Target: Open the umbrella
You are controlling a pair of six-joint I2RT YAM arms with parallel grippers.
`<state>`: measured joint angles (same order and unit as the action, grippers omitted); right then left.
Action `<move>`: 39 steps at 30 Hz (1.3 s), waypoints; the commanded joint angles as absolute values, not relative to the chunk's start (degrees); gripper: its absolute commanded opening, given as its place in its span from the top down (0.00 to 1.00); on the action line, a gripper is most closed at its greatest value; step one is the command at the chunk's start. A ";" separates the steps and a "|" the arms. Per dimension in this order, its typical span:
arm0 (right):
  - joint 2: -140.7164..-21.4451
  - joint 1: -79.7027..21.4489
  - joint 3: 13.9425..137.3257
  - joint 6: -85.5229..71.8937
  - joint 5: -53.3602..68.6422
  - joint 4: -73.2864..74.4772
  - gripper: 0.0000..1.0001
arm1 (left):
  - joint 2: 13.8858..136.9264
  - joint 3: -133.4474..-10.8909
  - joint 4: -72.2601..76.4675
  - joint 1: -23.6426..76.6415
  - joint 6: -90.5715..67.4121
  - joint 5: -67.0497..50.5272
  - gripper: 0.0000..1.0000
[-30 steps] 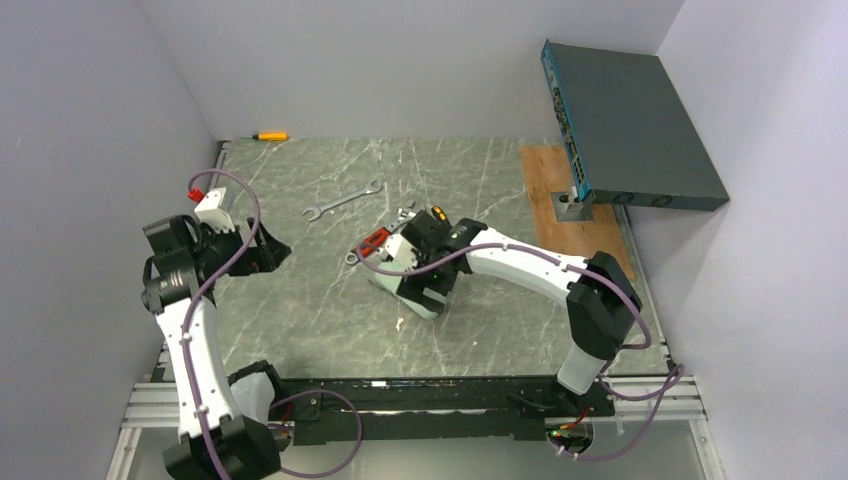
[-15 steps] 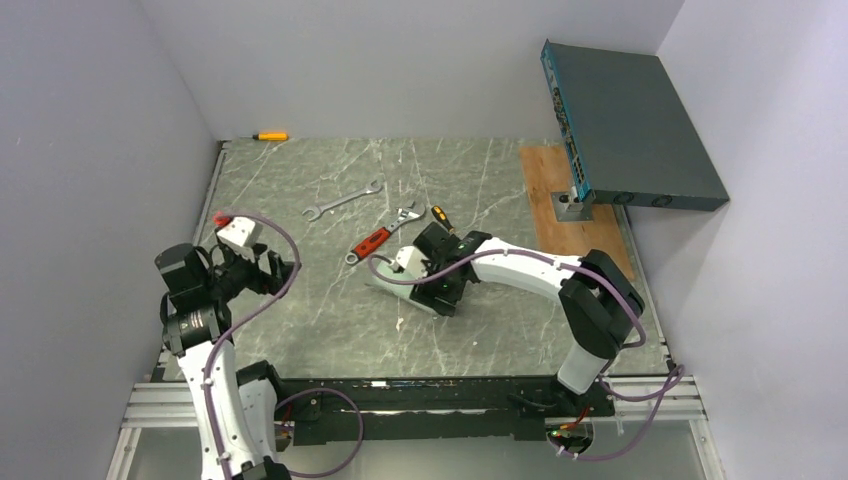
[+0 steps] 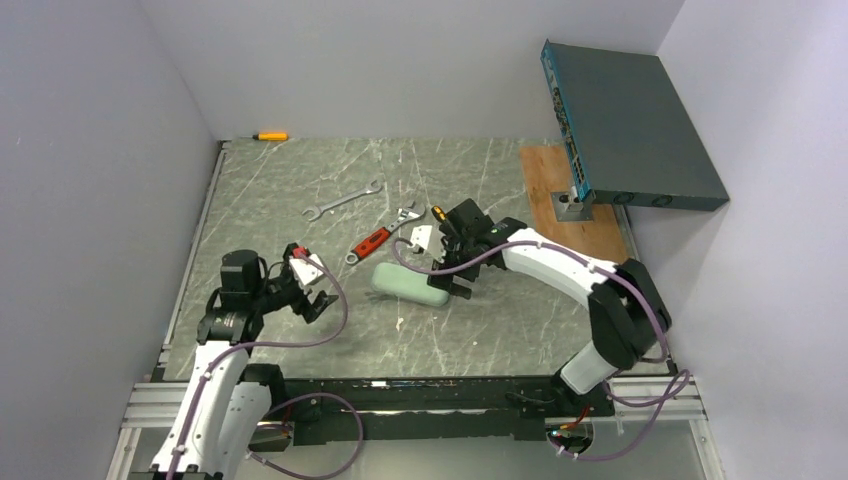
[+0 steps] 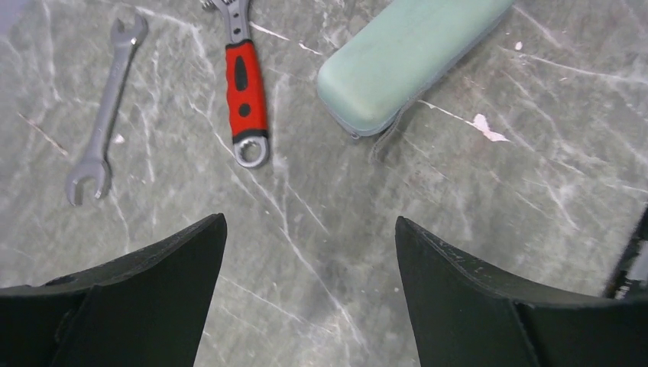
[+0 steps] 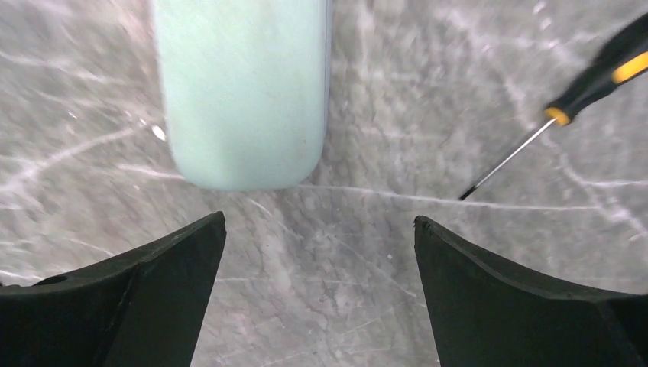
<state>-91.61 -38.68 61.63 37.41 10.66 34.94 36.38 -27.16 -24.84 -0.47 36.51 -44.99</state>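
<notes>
Marbled table (image 3: 300,190), mint-green case (image 3: 410,284) by right gripper (image 5: 319,217)

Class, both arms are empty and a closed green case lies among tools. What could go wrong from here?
1. No umbrella shows, only the closed mint-green case, so a grasp may land on the wrong thing.
2. The red-handled wrench lies close to the case; the left gripper, jaws open, could knock it on approach.
3. The screwdriver lies near the right gripper, also open, and could be swept aside.

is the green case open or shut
Shut. The mint-green case lies flat as one closed shell, its two halves meeting along the seam; no contents show.
</notes>
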 commanded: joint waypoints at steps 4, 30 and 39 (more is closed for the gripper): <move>-89.56 -44.67 62.52 31.19 13.89 24.63 0.05 | 36.25 -22.97 -12.32 5.91 43.40 -37.73 0.19; -100.07 -30.67 56.26 60.03 25.85 35.91 0.57 | 59.08 -26.32 3.59 18.90 45.42 -42.89 0.48; -101.23 -26.80 56.11 65.49 29.46 40.09 0.59 | 64.80 -26.24 25.07 29.00 13.67 -31.55 0.49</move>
